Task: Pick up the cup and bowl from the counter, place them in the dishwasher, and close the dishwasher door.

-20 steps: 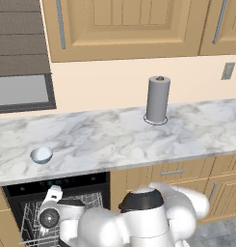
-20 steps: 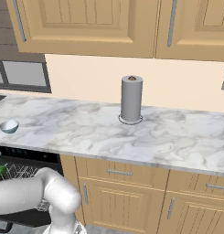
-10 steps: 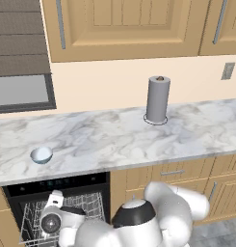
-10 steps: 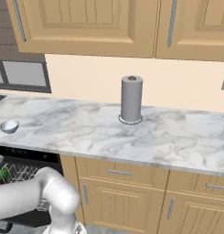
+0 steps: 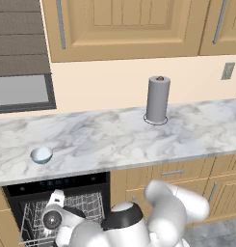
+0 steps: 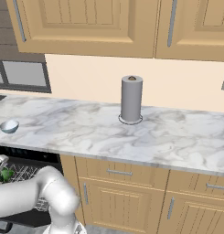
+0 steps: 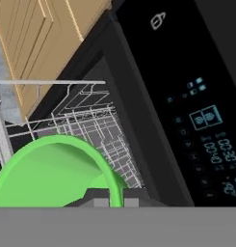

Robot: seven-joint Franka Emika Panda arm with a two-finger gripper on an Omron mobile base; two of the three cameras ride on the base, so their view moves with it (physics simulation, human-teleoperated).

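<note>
Hand view has the gripper (image 7: 116, 195) clamped on the rim of the green cup (image 7: 52, 171), held just over the white wire rack (image 7: 98, 132) of the open dishwasher (image 7: 187, 111). Farther off, the bowl (image 5: 41, 155) sits on the marble tabletop (image 5: 114, 137), well apart from the grey paper-towel roll (image 5: 157, 99).

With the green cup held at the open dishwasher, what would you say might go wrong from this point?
1. The gripper pinches the cup by its rim alone, so the cup may slip or swing as it is lowered.
2. The cup sits close over the white wire rack; released at a tilt, it could catch on the wires and tip over.
3. The bowl lies on the counter above the dishwasher; the arm could brush it when rising.
</note>
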